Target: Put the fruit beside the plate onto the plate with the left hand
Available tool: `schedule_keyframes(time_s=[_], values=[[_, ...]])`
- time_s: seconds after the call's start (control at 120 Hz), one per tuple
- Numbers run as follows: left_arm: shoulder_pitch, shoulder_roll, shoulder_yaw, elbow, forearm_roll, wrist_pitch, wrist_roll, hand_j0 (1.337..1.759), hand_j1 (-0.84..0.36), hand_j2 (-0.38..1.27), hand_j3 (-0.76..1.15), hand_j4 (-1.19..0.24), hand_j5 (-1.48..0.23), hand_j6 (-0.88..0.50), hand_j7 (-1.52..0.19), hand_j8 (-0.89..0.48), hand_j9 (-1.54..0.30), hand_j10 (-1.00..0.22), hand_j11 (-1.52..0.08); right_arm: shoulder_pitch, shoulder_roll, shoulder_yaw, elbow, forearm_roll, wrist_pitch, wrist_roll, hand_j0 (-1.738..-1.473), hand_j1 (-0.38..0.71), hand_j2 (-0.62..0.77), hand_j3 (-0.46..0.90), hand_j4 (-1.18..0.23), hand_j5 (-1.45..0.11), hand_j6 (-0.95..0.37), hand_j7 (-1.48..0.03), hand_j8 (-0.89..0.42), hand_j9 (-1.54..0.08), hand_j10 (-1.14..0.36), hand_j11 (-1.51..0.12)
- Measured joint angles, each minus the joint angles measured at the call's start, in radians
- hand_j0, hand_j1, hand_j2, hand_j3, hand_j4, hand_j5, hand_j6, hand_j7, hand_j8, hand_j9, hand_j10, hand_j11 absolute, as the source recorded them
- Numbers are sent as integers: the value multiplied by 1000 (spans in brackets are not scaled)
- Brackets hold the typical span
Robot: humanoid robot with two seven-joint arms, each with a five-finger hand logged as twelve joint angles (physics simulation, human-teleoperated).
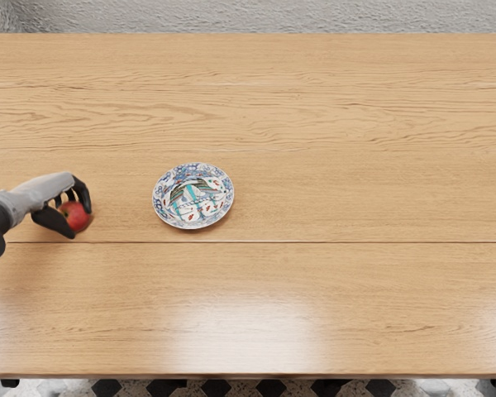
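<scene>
Nearest edge: strip of dark-and-pale checkered floor (215,387) shows under the table's front lip at 6 o'clock; above it the wooden table (314,289) fills nearly the whole view, pale oak grain, soft glare on the near boards; a board seam runs straight across just nearer than the middle.

Just past that seam, at the far 9 o'clock side: the left hand (66,207), grey forearm coming in from the left edge, dark fingers (83,192) curled over a small red apple (75,215), thumb (54,220) pressing from the near side; the fingers are closed around the fruit; whether it rests on the wood or is lifted clear cannot be told.

The apple sits at 9 o'clock from the plate, apart from it, not on it.

The plate (193,195): round, blue-and-white patterned with touches of red and teal, lies flat left of centre, nothing on it.

Beyond: bare boards run to the far edge; a grey mottled surface (248,15) lies behind at 12 o'clock.
</scene>
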Motion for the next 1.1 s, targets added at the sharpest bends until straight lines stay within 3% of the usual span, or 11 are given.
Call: schedule_keyframes(time_s=[0.167,0.208,0.233,0.283,0.367,0.533,0.667,0.8,0.867,1.058,1.1], values=[[1,-13,4,2,-2,0,0,1641,-246,236,0,-878,-982,-381,-1063,-352,-1127,-588,-1176,0,0,0,0,0,0,0,-1658,-349,0,0,-1,0,-1,0,-1,0,-1,0],[0,-24,7,7,-1,0,1,1639,-277,337,-32,-890,-984,-398,-1064,-353,-1131,-560,-1189,0,0,0,0,0,0,0,-1658,-349,0,0,-1,0,-1,0,-1,0,-1,0],[0,-28,10,10,-1,-1,1,1647,-281,216,207,-891,-994,-393,-1074,-315,-1136,-534,-1200,0,0,0,0,0,0,0,-1658,-349,0,0,-1,0,-1,0,-1,0,-1,0],[0,-29,14,14,-3,0,0,1637,-272,110,343,-899,-999,-385,-1082,-291,-1136,-503,-1211,0,0,0,0,0,0,0,-1658,-349,0,0,-1,0,-1,0,-1,0,-1,0],[-3,-26,18,17,-9,-1,-4,1617,-290,154,312,-901,-1020,-344,-1099,-279,-1153,-493,-1229,0,0,0,0,0,0,0,-1658,-349,0,0,-1,0,-1,0,-1,0,-1,0],[-36,-1,17,-11,-50,-10,-46,1631,-304,291,137,-850,-1157,-277,-1167,-234,-1179,-472,-1225,0,0,0,0,0,0,0,-1658,-349,0,0,-1,0,-1,0,-1,0,0,0],[-103,13,7,-46,-95,-12,-118,1638,-334,414,71,-838,-1195,-278,-1170,-243,-1177,-474,-1214,0,0,0,0,0,0,0,-1658,-349,0,0,0,0,-1,0,0,0,0,0],[-148,-26,3,-56,-159,-13,-237,1643,-252,275,37,-836,-1207,-323,-1177,-289,-1169,-533,-1197,0,0,0,0,0,0,0,-1658,-349,0,0,0,0,-1,0,0,0,0,0],[-160,-53,3,-58,-178,-13,-278,1645,-259,349,27,-834,-1213,-345,-1183,-296,-1172,-532,-1197,0,0,0,0,0,0,0,-1658,-349,0,0,0,0,-1,0,0,0,0,0],[-169,-149,3,-41,-194,-13,-322,1648,-196,268,11,-831,-1223,-378,-1193,-349,-1163,-571,-1189,0,0,0,0,0,0,0,-1658,-349,0,0,0,0,-1,0,0,0,0,0],[-167,-168,3,-25,-195,-13,-324,1648,-216,335,9,-827,-1232,-390,-1187,-359,-1168,-553,-1190,0,0,0,0,0,0,0,-1658,-349,0,0,0,0,-1,0,0,0,0,0]])
